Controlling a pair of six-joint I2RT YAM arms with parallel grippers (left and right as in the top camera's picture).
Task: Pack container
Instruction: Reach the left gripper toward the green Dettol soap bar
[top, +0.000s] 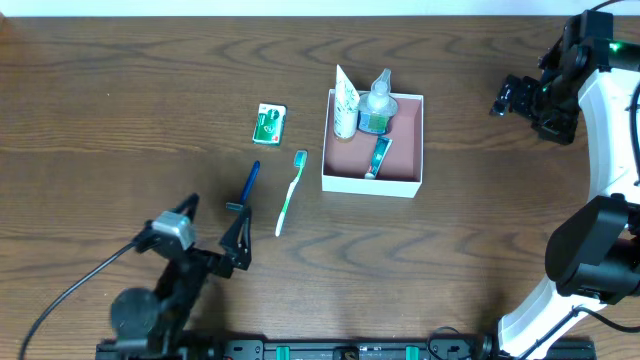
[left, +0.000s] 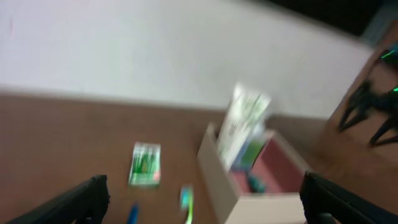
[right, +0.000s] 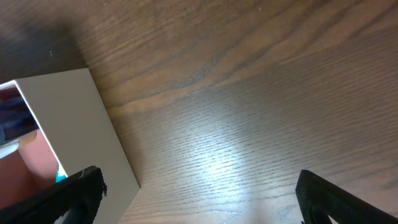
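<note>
Packing is judged about half done: white tube, bottle and teal tube are lodged in the container near the counter's 1 o'clock, green packet, razor and toothbrush are left at its 9 o'clock, and left hand and right hand are spread wide, empty.

Your left arm, below and left of the container, is black all over, with a grey camera block at its wrist and a thin black cable looping away. Your right arm, right of the container, has smooth white shells between rounded black joints. What may be a small green light glows near the black right gripper. The fingers are matte black.
</note>
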